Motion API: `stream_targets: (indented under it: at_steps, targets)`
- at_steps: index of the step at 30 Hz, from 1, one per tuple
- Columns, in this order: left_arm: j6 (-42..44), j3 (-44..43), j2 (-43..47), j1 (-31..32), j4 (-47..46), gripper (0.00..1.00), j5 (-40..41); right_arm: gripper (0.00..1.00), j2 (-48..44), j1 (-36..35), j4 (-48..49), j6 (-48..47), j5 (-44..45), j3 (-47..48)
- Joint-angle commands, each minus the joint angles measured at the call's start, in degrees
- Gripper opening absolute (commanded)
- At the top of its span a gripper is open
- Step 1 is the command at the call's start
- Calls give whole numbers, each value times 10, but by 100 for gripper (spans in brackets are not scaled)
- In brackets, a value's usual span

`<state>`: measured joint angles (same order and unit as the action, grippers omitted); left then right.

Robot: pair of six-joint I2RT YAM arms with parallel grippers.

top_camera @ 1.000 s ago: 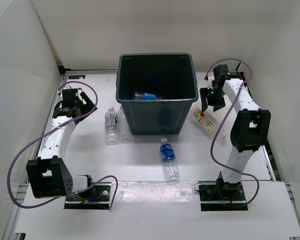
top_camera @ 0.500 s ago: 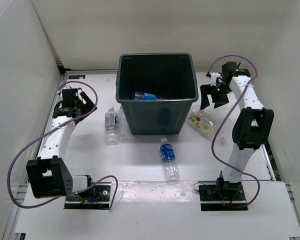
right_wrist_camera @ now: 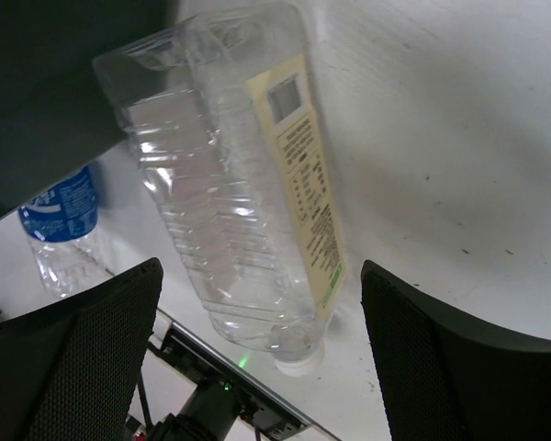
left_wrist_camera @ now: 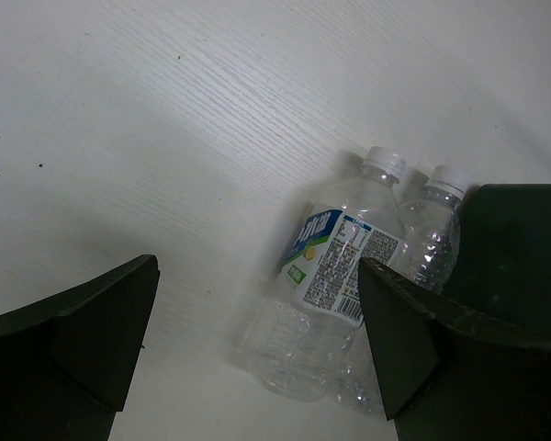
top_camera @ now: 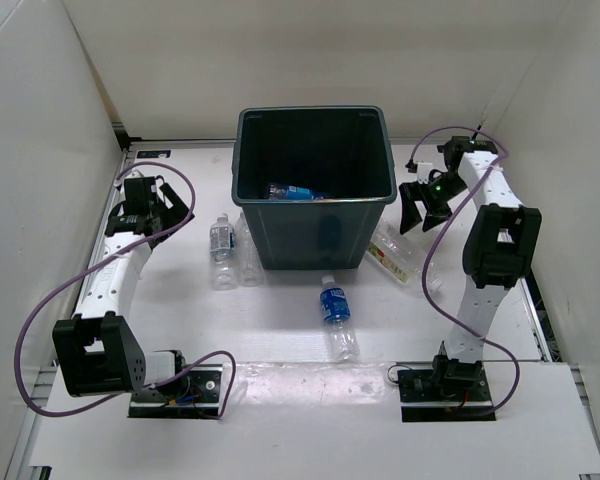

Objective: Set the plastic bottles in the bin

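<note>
The dark teal bin (top_camera: pixel 380 195) stands at mid-table with a blue-labelled plastic bottle (top_camera: pixel 298 190) inside. Two clear bottles (top_camera: pixel 221 243) (top_camera: pixel 248 258) lie side by side against its left wall; the left wrist view shows the labelled one (left_wrist_camera: pixel 335 271) and the plain one (left_wrist_camera: pixel 430 234). My left gripper (top_camera: pixel 180 212) (left_wrist_camera: pixel 257 266) hovers open to their left. A yellowish-label bottle (top_camera: pixel 392 250) (right_wrist_camera: pixel 239 184) lies by the bin's right wall, under my open right gripper (top_camera: pixel 423 212) (right_wrist_camera: pixel 262 266), which does not touch it. Another blue-labelled bottle (top_camera: pixel 335 315) (right_wrist_camera: pixel 60 220) lies in front of the bin.
White walls close in the table on the left, back and right. The bin's dark wall (left_wrist_camera: pixel 523 239) (right_wrist_camera: pixel 55 73) stands close beside both grippers. The arm bases (top_camera: pixel 175 385) (top_camera: pixel 450 385) sit at the near edge, with purple cables looping beside each arm.
My right gripper's jaws have spread wide and the arm has shifted. The yellowish-label bottle has slid a little left toward the bin. The left arm has not moved.
</note>
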<state>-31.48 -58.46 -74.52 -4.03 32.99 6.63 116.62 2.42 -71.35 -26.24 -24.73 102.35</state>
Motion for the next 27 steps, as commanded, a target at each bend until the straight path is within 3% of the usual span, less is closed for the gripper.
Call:
stream_targets:
  at_steps: [1,6,19,27]
  targets:
    - [-1,-9,14,-4,1,100,-2,90,-20,5,-27,-30,-49,29]
    - [0,-12,10,-2,0,100,-5,90,-40,-10,-41,-81,-46,14]
    - [-3,-8,18,0,0,100,-10,90,-31,-68,-37,-73,37,-56]
    - [2,-9,20,-4,5,100,-7,90,5,-104,-20,0,173,-60]
